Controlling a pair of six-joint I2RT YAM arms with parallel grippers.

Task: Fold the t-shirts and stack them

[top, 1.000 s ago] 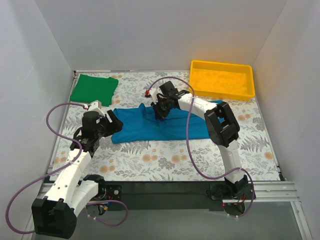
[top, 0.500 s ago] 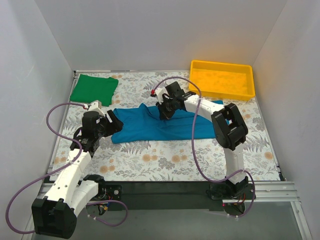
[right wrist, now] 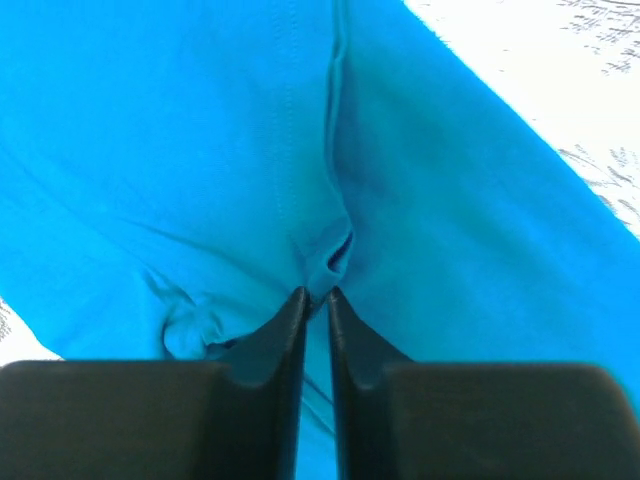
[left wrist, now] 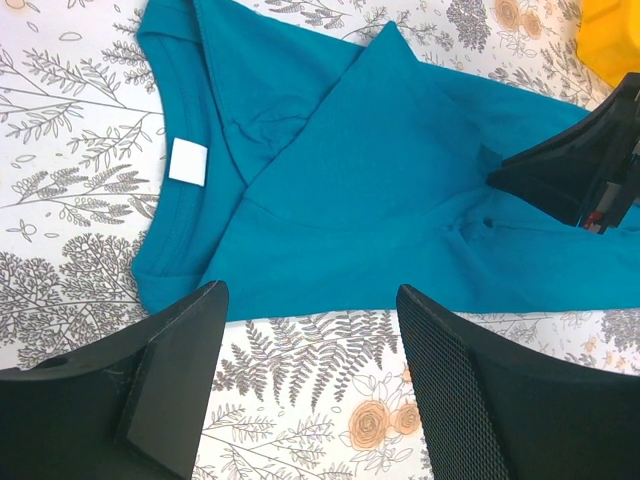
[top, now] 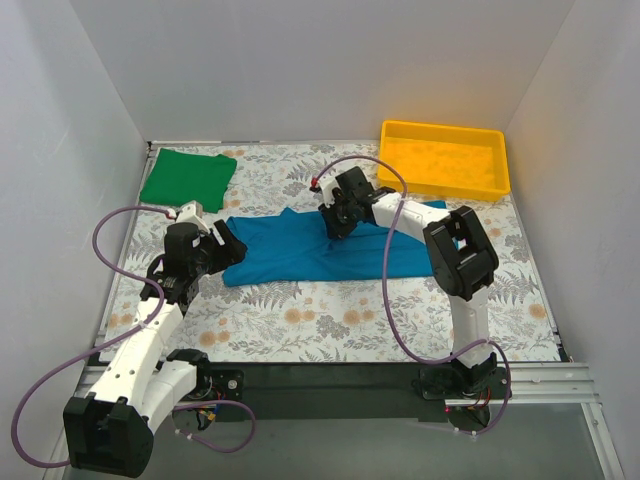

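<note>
Pinching a pucker of the teal t-shirt, spread across the table centre, with right gripper fingers pressed together; needing a firm hold and a low, even pull. Hovering left gripper, spread wide, alongside.

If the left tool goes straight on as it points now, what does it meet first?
Probably the teal-blue t-shirt, near its collar; how high the left tool hangs is unclear.

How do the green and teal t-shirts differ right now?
The green t-shirt is folded compact at the far-left corner; the teal t-shirt lies spread across the middle, partly folded. No gripper touches the green t-shirt; the right gripper pinches the teal t-shirt. Both are plain and lie on the floral table.
</note>
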